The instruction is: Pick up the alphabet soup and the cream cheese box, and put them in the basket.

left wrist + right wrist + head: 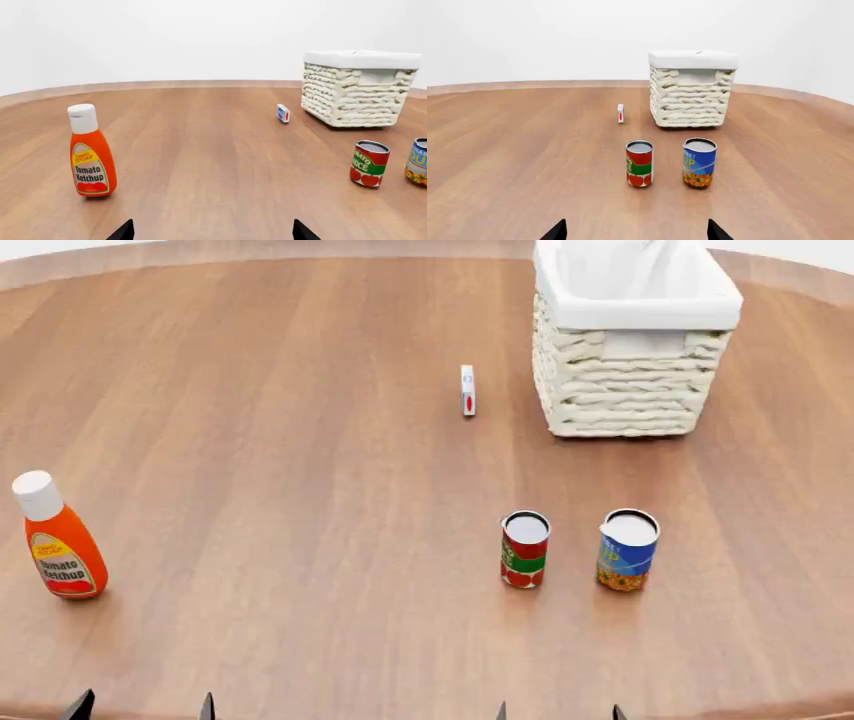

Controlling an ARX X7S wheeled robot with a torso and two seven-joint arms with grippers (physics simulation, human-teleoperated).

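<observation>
Spanning every view, the round wooden desk (267,440) carries everything, all upright and spaced apart, likely laid out so each item can be grabbed cleanly. Basket (627,350) sits at the far right side, liner folded over rim, looks empty, so neither item is in yet. Ketchup bottle (56,540) stands alone near left, well apart from the rest; a distractor, I'd say. Alphabet soup (627,550) stands near right, just beside the red and green can (525,550), not touching, roughly in line with the basket. Cream cheese box (467,390) stands on its thin edge just left of the basket, apart from it. Left claw (212,232) and right claw (636,231) show only fingertips at frame bottom, spread wide, gripping nothing, hovering at the near desk edge. Right claw faces the cans, so soup looks like its first pick.
</observation>
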